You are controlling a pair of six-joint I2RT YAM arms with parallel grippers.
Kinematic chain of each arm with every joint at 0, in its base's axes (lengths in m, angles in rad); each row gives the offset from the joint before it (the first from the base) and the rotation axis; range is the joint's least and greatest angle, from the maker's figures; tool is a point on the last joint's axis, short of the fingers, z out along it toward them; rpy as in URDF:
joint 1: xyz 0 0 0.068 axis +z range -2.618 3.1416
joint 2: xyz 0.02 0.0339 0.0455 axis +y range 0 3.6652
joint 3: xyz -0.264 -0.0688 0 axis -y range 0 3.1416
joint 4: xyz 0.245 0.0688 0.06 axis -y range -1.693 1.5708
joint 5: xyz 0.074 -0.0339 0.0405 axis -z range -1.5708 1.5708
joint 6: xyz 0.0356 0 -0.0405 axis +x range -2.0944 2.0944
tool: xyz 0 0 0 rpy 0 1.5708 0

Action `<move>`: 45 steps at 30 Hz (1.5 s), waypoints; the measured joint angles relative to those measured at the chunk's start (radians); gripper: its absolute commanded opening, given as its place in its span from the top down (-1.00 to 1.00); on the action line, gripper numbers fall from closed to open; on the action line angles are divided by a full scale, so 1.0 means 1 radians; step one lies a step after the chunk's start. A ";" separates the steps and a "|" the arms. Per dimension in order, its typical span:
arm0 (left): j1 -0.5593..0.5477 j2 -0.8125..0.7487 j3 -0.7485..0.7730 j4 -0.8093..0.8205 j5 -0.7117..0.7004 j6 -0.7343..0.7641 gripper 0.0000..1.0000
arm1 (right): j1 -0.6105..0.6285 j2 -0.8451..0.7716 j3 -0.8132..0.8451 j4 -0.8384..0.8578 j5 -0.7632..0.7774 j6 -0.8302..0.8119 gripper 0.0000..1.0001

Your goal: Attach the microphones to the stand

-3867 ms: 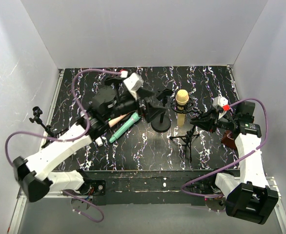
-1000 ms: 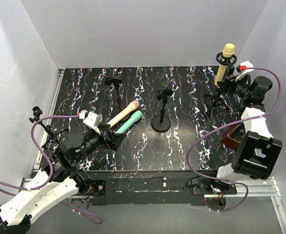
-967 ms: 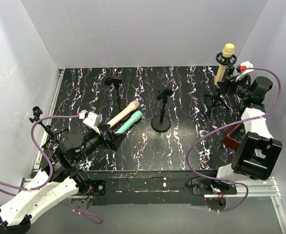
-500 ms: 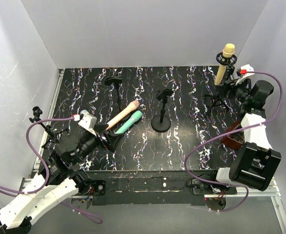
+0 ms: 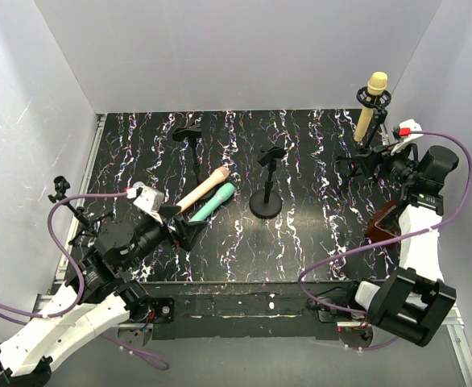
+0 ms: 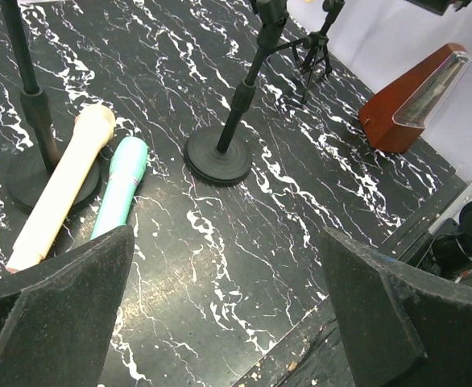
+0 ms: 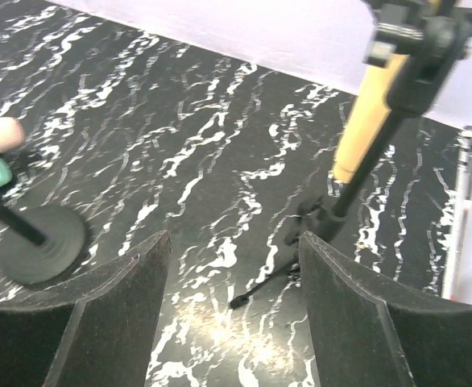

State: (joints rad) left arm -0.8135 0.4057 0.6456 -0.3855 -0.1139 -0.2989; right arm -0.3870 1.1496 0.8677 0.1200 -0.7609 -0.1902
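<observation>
A yellow-tan microphone [image 5: 370,101] stands clipped in the black tripod stand [image 5: 357,161] at the far right; its body [image 7: 369,121] also shows in the right wrist view. My right gripper [image 5: 371,164] [image 7: 232,238] is open just in front of that tripod's legs, holding nothing. The peach-pink microphone [image 5: 201,190] [image 6: 59,189] and the teal-green microphone [image 5: 213,201] [image 6: 122,185] lie side by side on the table. A round-base stand [image 5: 267,197] [image 6: 220,153] stands empty at the centre. My left gripper [image 5: 184,224] [image 6: 226,238] hovers wide open just short of the two lying microphones.
A second round-base stand [image 5: 189,133] stands behind the peach-pink microphone, whose handle rests on its base [image 6: 18,173]. A brown metronome [image 5: 381,222] [image 6: 409,101] sits at the right edge. A small tripod [image 5: 67,201] stands at the left edge. White walls enclose the table.
My right gripper has carried the tripod stand to the far right and opened wider; the yellow-tan microphone stays in its clip. The left arm has moved left and lower.
</observation>
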 measured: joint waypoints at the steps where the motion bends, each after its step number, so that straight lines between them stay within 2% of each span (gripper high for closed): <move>1: 0.000 0.006 0.000 -0.001 0.002 0.000 -0.96 | -0.001 -0.019 0.000 -0.024 -0.015 -0.001 -0.43; 10: 0.000 0.066 0.000 -0.006 0.037 0.000 -0.96 | -0.002 -0.108 -0.002 -0.285 -0.293 -0.026 -0.43; 16: 0.000 0.163 0.000 -0.010 0.081 0.000 -0.96 | 0.000 -0.151 -0.074 -0.387 -0.420 -0.027 -0.43; 24: 0.000 0.311 0.009 -0.019 0.079 -0.019 -0.96 | 0.014 -0.219 -0.157 -0.440 -0.483 -0.051 -0.45; 33: 0.000 0.661 0.090 -0.072 -0.033 -0.058 -0.96 | 0.017 -0.220 -0.164 -0.465 -0.502 -0.080 -0.46; 45: 0.000 0.864 0.145 -0.072 -0.164 0.024 -0.96 | 0.017 -0.198 -0.161 -0.539 -0.496 -0.140 -0.45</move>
State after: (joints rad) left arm -0.8135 1.2697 0.7906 -0.4576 -0.2783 -0.2752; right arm -0.3698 0.9516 0.7071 -0.4187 -1.2564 -0.3302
